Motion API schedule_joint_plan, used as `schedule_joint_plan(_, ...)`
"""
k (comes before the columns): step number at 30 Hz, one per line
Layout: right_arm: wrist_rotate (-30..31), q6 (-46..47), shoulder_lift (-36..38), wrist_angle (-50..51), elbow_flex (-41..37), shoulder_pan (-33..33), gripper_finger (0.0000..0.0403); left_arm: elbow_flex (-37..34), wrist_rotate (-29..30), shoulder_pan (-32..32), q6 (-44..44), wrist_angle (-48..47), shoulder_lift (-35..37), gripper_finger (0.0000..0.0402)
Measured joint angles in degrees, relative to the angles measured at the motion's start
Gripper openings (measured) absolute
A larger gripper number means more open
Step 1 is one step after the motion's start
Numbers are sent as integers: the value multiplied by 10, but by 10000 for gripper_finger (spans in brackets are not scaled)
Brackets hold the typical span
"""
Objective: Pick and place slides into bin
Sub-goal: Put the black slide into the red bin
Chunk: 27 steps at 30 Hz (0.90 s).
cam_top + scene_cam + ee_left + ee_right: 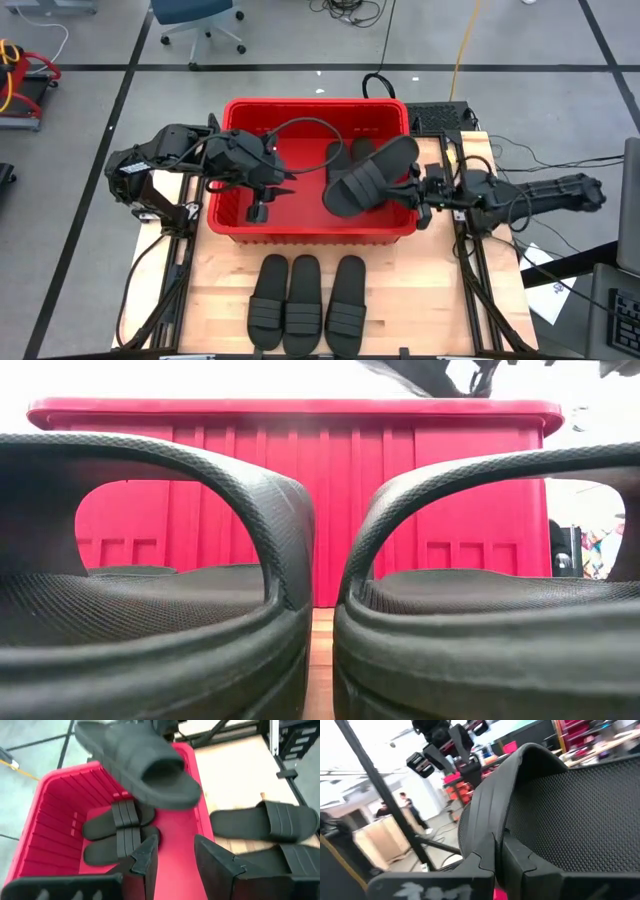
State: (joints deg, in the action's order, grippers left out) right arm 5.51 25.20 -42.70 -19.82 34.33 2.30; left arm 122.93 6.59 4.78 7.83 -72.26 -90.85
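Slide [555, 810] clamped in R fingers [418, 192], over bin [315, 232], long axis diagonal; L fingers [262, 208] apart, empty, above bin.

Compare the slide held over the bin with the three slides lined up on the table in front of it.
The held slide hangs tilted above the red bin, clamped by the right gripper; the three table slides lie flat, strap up, untouched. It sits skewed; they lie parallel, side by side. All are matte black with ribbed straps.
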Motion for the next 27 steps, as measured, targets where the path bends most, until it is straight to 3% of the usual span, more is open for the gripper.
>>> schedule_joint_plan(6,-117,42,-59,-35,3,-93,0,0,0,0,10,18,0,124)
schedule_joint_plan(15,-283,41,-167,-13,103,-190,0,0,0,0,9,21,0,124)
schedule_joint_plan(21,-330,14,-230,113,190,-234,0,0,0,0,7,19,0,124)
schedule_joint_plan(27,-373,-21,-298,161,282,-273,0,0,0,0,7,18,0,124)
